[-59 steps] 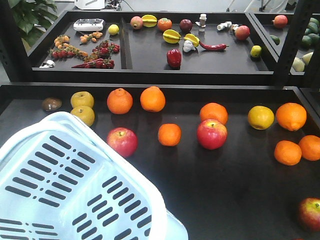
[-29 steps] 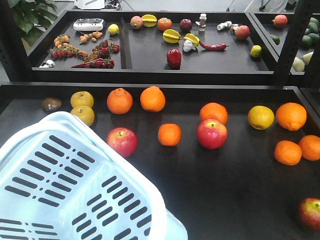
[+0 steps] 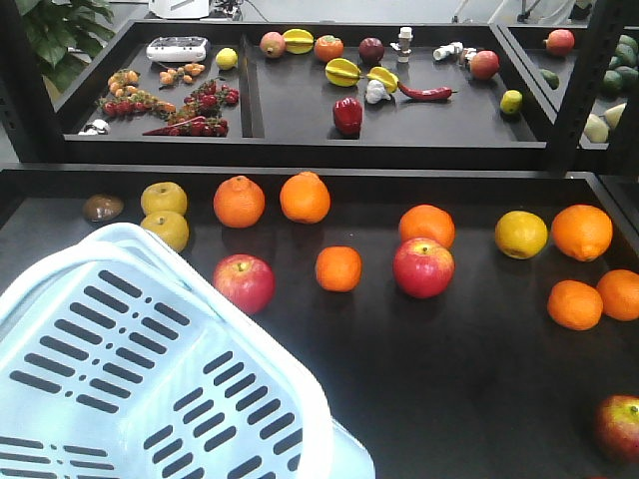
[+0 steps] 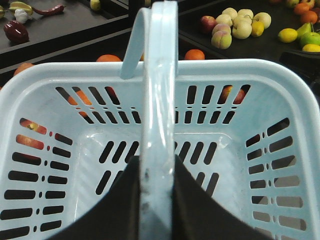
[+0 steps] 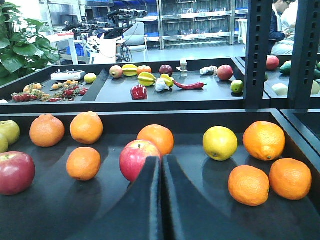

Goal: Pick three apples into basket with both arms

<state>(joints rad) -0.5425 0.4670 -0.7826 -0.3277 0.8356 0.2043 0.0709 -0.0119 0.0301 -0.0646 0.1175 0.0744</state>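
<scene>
On the near black tray (image 3: 449,399) a small orange (image 3: 338,268) has a bigger orange (image 3: 305,197) at its eleven o'clock. A yellow citrus (image 3: 520,235) sits at nine o'clock of a large orange (image 3: 581,232). On the shelf behind, a starfruit (image 3: 342,72) lies at twelve o'clock of a red pepper (image 3: 347,116).

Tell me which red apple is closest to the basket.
The leftmost apple, right beside the basket rim; the middle apple and right apple lie farther off.
</scene>
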